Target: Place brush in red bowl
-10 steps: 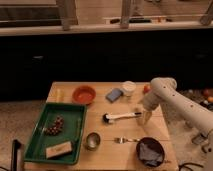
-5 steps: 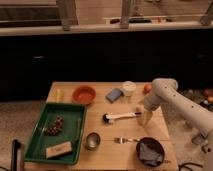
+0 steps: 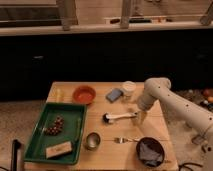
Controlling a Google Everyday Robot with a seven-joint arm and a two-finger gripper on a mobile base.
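Observation:
The brush [image 3: 120,117] lies flat on the wooden table [image 3: 100,155], its dark round head to the left and its white handle pointing right. The red bowl [image 3: 83,94] stands empty near the table's far left, above the green tray. My gripper [image 3: 140,116] hangs from the white arm at the right end of the brush handle, just above the table top.
A green tray [image 3: 35,145] with grapes and a wrapped bar fills the left front. A metal cup [image 3: 92,140], a small fork [image 3: 125,139] and a dark bowl with grey cloth [image 3: 150,151] sit at the front. A blue sponge [image 3: 114,95] and white cup [image 3: 129,89] stand behind the brush.
The arm has edged slightly left, bringing my gripper closer to the handle end of the brush. The brush and bowl have not moved.

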